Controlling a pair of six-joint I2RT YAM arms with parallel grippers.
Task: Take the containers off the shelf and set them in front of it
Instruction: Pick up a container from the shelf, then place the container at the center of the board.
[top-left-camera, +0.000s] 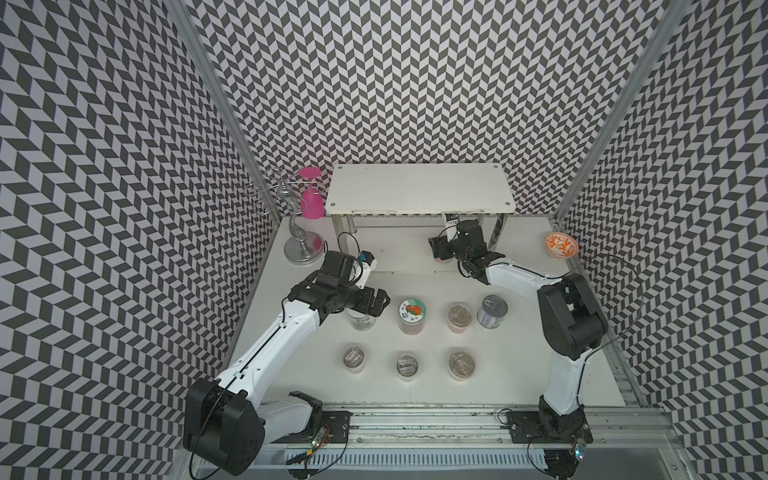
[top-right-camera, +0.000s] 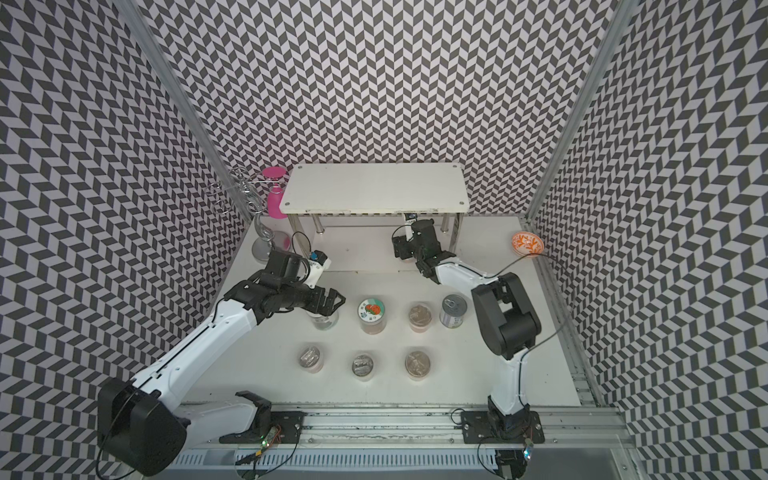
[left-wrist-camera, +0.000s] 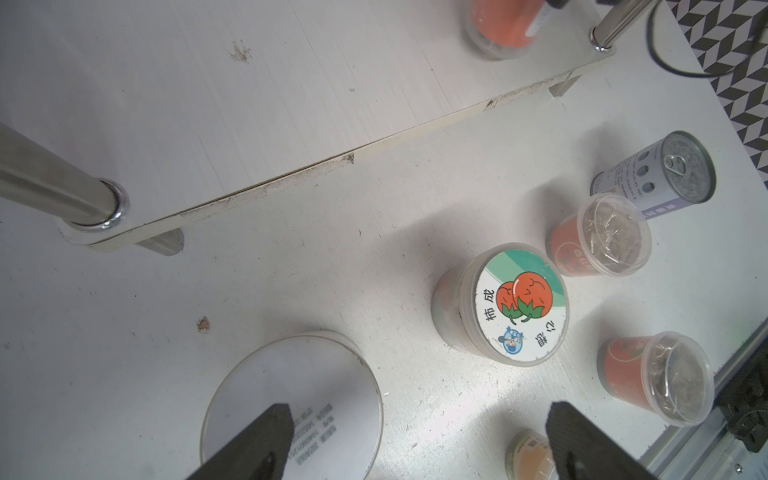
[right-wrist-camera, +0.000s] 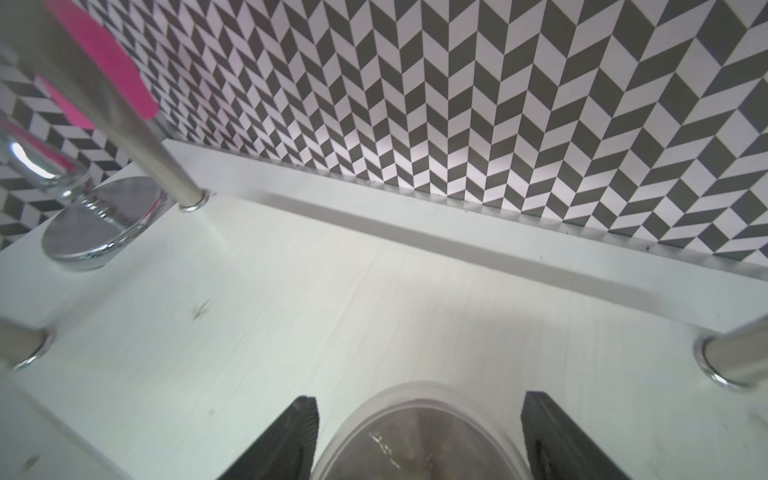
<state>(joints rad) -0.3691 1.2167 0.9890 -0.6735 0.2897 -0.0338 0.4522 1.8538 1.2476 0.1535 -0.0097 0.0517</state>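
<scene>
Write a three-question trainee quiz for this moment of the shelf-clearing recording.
1. How many containers stand on the table in front of the shelf?
2. True or false: the right gripper's fingers straddle a cup on the shelf's lower tier.
3. The left gripper, above the white-lidded jar, is: A open; B shut on the jar; C out of view.
Key: 1 seven; 2 false; 3 A.
</scene>
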